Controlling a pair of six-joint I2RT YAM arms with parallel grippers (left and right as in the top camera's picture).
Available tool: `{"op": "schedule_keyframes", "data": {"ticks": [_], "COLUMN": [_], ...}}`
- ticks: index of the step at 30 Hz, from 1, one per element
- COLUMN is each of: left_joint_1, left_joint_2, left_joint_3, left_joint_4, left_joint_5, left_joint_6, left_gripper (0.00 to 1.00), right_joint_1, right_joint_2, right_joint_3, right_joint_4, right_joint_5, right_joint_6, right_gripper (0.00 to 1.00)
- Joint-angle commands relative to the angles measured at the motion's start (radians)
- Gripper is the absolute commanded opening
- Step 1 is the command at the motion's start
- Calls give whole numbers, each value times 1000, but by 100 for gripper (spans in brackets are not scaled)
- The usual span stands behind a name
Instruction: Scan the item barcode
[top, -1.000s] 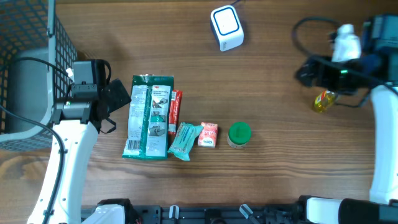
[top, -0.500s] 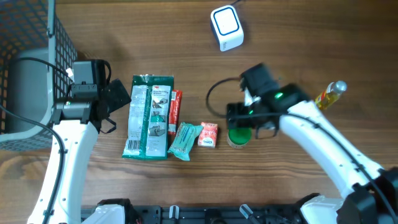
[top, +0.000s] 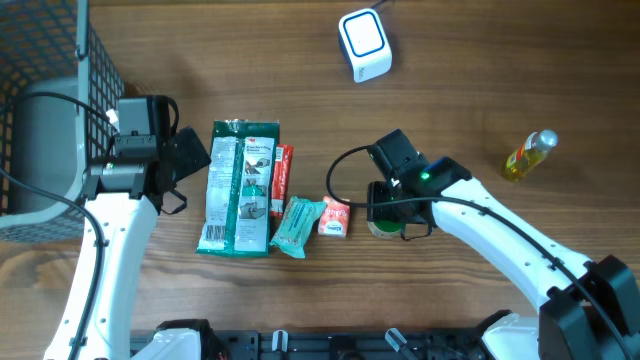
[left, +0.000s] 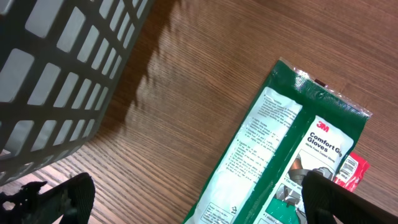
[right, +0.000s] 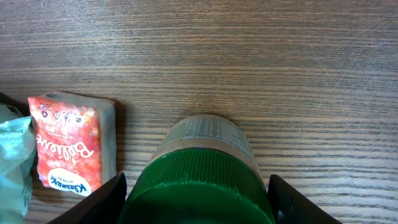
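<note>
Moved leftward, right end effector (right: 197, 200) straddles the green-lidded jar (right: 208, 140), mostly hidden overhead, grip unclear; left end effector (left: 199, 200) spread.

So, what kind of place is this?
Probably a mock shop checkout: a white barcode scanner, small packaged goods such as a glove pack in a row, and a plastic basket.

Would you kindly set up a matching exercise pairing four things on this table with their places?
1. green-lidded round jar
2. white cube-shaped scanner
3. yellow plastic bottle
4. green plastic glove packet

A. top centre, apart from the rest
B. between the right tool's fingers
C. alone at the far right
D. beside the red packet

Pairs: 1-B, 2-A, 3-C, 4-D
</note>
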Motion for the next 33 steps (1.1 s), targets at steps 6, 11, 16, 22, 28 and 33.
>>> {"op": "schedule_keyframes", "data": {"ticks": [6,11,16,22,28,33], "left_joint_1": [4,4,4,4,4,4], "left_joint_2": [4,4,4,4,4,4], "left_joint_3": [9,9,9,9,9,9], "left_joint_4": [2,2,2,2,2,2], "left_joint_5": [-13,-13,-13,-13,-13,-13], "left_joint_6": [-13,-13,-13,-13,-13,-13], "left_gripper": [100,100,100,100,100,100], "right_joint_1": [3,3,2,3,3,2], "right_joint_2": [15,16,16,16,16,16], "right_joint_3": [-8,-8,-8,-8,-8,-8], "right_joint_4": [42,81,107,107,103,95], "right_joint_5": [48,48,56,74,53,55], "right_joint_6": [-290,-461,-387,-295,-295,-273], "right_gripper": [61,61,100,100,100,100]}}
